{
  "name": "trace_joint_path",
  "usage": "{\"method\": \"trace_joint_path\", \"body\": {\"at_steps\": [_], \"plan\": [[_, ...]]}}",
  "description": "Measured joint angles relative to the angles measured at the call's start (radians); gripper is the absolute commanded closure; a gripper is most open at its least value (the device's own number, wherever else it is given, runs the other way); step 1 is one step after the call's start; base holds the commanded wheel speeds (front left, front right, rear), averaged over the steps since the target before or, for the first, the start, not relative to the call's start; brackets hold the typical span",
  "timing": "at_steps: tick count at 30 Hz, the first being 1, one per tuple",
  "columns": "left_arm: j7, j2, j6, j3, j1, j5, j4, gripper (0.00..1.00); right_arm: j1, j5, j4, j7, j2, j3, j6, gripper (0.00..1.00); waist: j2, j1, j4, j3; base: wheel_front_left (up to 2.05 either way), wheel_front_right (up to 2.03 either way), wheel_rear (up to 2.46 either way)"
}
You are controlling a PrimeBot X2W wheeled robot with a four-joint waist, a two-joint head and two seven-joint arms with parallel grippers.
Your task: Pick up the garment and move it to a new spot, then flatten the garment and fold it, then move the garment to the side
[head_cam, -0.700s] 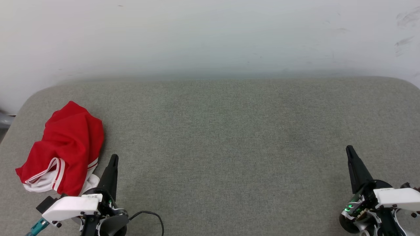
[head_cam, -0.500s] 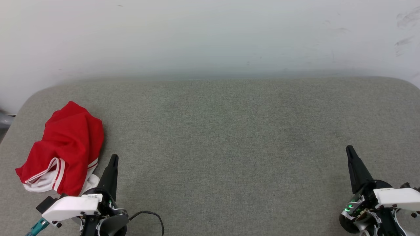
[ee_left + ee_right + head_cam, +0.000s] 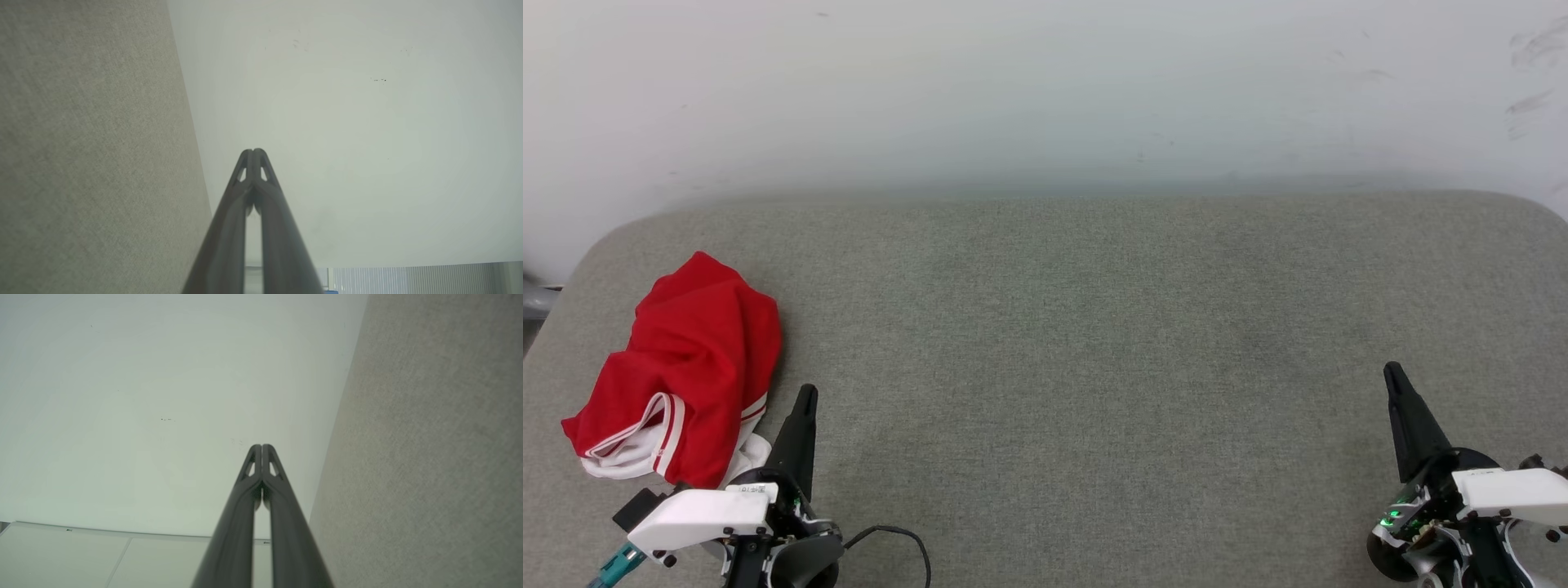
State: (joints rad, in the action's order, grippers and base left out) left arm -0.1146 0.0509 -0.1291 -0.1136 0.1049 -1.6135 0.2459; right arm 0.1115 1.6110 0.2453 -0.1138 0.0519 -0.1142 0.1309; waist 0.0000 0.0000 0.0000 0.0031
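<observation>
The left jaws are closed and empty, their dark fingers point(image 3: 231, 228) meeting at the tips; the right jaws are likewise closed on nothing, fingers point(image 3: 282, 522) tip to tip. The garment point(image 3: 686, 359) lies crumpled, red with a white striped-trim sleeve showing, at the left end of the grey desk point(image 3: 1094, 367), just beside the left jaws, well apart from the right jaws

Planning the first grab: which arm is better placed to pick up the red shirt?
Left. The crumpled shirt lies beside the shut left gripper, at the left end of the gray surface; the shut right gripper sits across at the far right.
</observation>
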Motion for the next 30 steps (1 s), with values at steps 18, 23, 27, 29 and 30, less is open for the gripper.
{"method": "trace_joint_path", "body": {"at_steps": [18,23,27,29,30], "plan": [[0.000,0.000,0.000,0.000,0.000,0.000,0.000,1.00,0.000,0.000,0.000,0.000,0.000,0.000,0.000,1.00,0.0000,0.0000,0.000,0.000,0.00,0.00,0.00],[0.000,0.000,0.000,0.000,0.000,0.000,0.000,1.00,0.000,0.000,0.000,0.000,0.000,0.000,0.000,1.00,0.0000,0.0000,0.000,0.000,0.00,0.00,0.00],[0.000,0.000,0.000,0.001,0.000,0.000,0.000,1.00,0.000,0.000,0.000,0.000,0.000,0.000,0.000,1.00,0.0000,0.0000,0.000,0.000,0.00,0.00,0.00],[0.000,0.000,0.000,0.000,0.000,0.000,0.000,1.00,0.000,0.000,0.000,0.000,0.000,0.000,0.000,1.00,0.0000,0.0000,0.000,0.000,0.00,0.00,0.00],[0.000,0.000,0.000,0.000,0.000,0.000,0.000,1.00,0.000,0.000,0.000,0.000,0.000,0.000,0.000,1.00,0.0000,0.0000,0.000,0.000,0.00,0.00,0.00]]}}
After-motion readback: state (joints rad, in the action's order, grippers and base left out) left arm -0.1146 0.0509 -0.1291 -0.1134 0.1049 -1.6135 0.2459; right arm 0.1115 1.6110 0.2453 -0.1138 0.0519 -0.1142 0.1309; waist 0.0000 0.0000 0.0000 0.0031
